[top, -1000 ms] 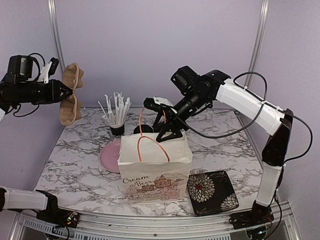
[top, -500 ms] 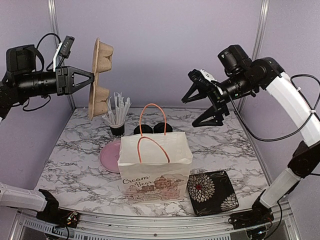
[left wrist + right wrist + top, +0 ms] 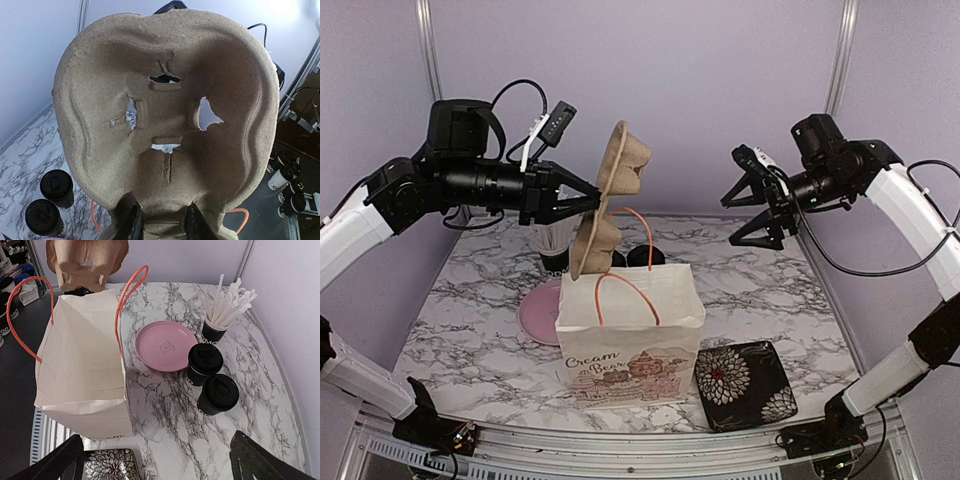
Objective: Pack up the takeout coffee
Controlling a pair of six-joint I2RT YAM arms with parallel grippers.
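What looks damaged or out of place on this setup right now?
The brown pulp carrier, pinched by the left gripper and held on edge above the paper bag's top, has ragged holes and cracks around its centre in the left wrist view. Nothing looks spilled; both lidded cups stand upright.

I list on the marble table [image 3: 470, 335]:
- white paper bag [image 3: 630, 330], orange handles, standing open
- pink plate [image 3: 165, 346], just beside the bag
- cup of white sticks [image 3: 216, 329], near the plate
- black flowered tray [image 3: 745, 383], just beside the bag
- brown pulp carrier [image 3: 610, 200], tilted, aloft over the bag
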